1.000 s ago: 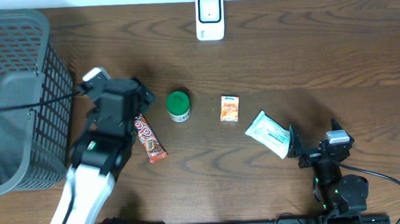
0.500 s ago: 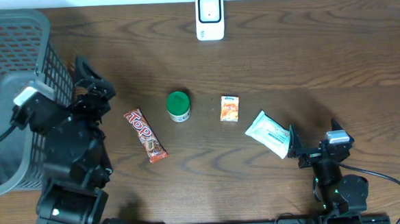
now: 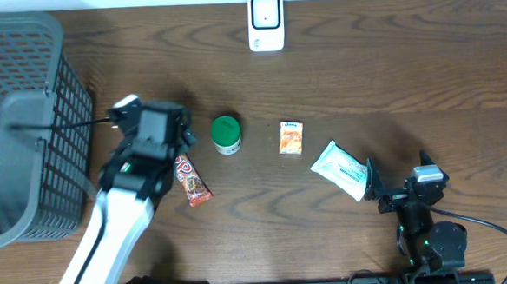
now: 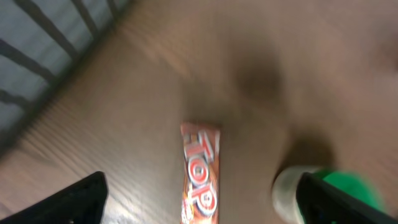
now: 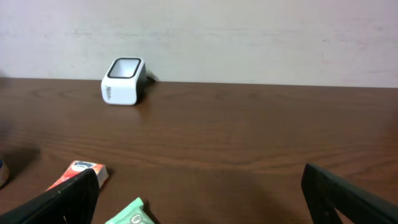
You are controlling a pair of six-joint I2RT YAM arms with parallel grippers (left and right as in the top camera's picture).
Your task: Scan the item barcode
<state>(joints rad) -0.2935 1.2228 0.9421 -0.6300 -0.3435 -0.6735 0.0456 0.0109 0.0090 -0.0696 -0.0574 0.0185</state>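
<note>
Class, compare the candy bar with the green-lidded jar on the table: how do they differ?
The candy bar is long and flat; the jar is round. The candy bar is red-orange, the jar green-topped with a white body. The candy bar lies flat, the jar stands upright. Both rest on the table, neither gripped.

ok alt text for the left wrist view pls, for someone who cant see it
Blurred close view down onto a red-orange TOP candy bar lying on the dark wooden table, framed by open black fingers in the bottom corners. A green-lidded jar sits lower right, a grey basket upper left.
</note>
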